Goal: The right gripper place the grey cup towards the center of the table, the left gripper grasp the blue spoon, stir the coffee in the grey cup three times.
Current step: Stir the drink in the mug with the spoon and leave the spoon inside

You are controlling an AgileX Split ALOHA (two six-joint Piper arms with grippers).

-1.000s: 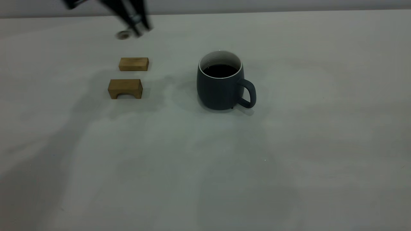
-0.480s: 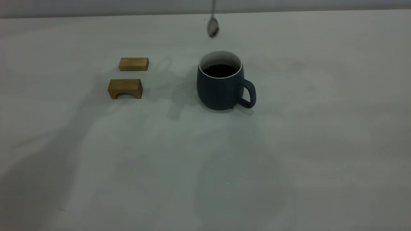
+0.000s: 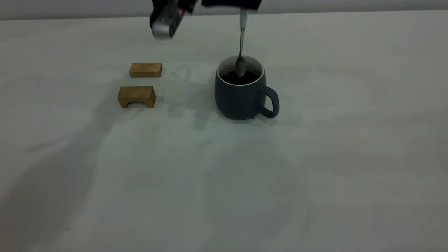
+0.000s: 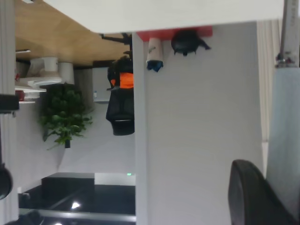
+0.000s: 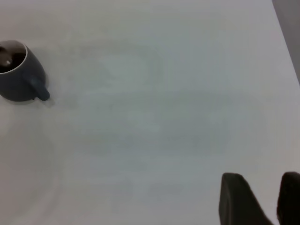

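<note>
**Spoon bowl at the coffee, held from above**

The grey cup [image 3: 241, 89] stood upright near the middle of the desk [image 3: 315, 157], its loop handle turned toward the exterior view's right and front. Dark coffee [image 3: 234, 77] filled it to a little below the whitish rim. The blue spoon [image 3: 241, 45] hung almost vertical over the cup, pale blue handle uppermost, the grey metal bowl down inside the rim at the coffee's surface; whether it was dipped in or only touching could not be told.

The left gripper [image 3: 241, 5] was at the exterior view's top edge, straight above the cup, clamped on the top of the spoon's handle. Most of it was cut off by the edge. Its wrist view looked off the desk into a room.

In the right wrist view the right gripper [image 5: 262, 199] sat well apart from the cup [image 5: 21, 75], over bare desk, its two dark fingers [image 5: 239, 197] standing apart with a gap between them.

Two brown wooden blocks lay left of the cup in the exterior view: a plain block [image 3: 145, 69] farther back and an arched block [image 3: 136, 96] nearer the front, close together but not touching. No brand, label or writing could be read on anything.
</note>
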